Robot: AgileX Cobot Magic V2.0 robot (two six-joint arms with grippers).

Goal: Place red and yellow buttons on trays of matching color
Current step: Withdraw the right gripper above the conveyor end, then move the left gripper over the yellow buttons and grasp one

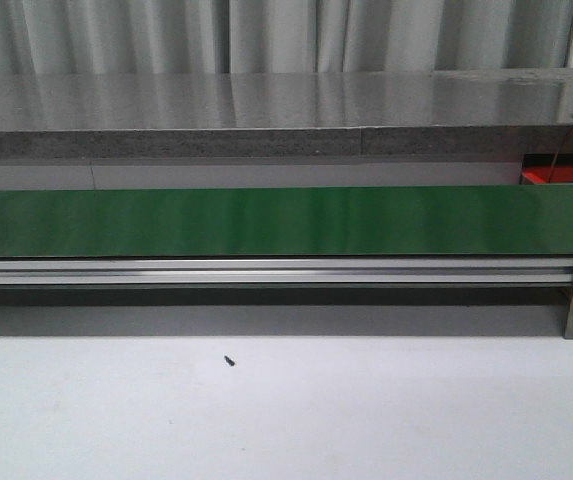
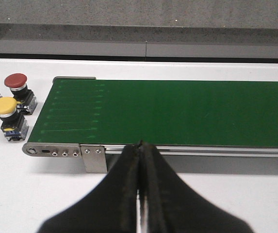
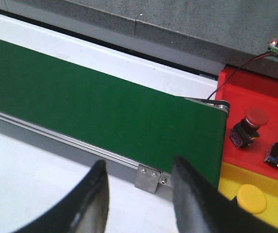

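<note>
Green conveyor belt (image 1: 266, 222) bare; left gripper (image 2: 139, 194) closed empty, right gripper (image 3: 139, 194) open. Next I reach the yellow button (image 2: 4, 107).

Four red buttons (image 2: 15, 80), two yellow buttons (image 2: 3, 106), one conveyor belt (image 1: 286, 222), two trays (image 3: 255, 97)

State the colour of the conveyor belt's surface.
Dark green. The conveyor belt shows best in the left wrist view.
</note>
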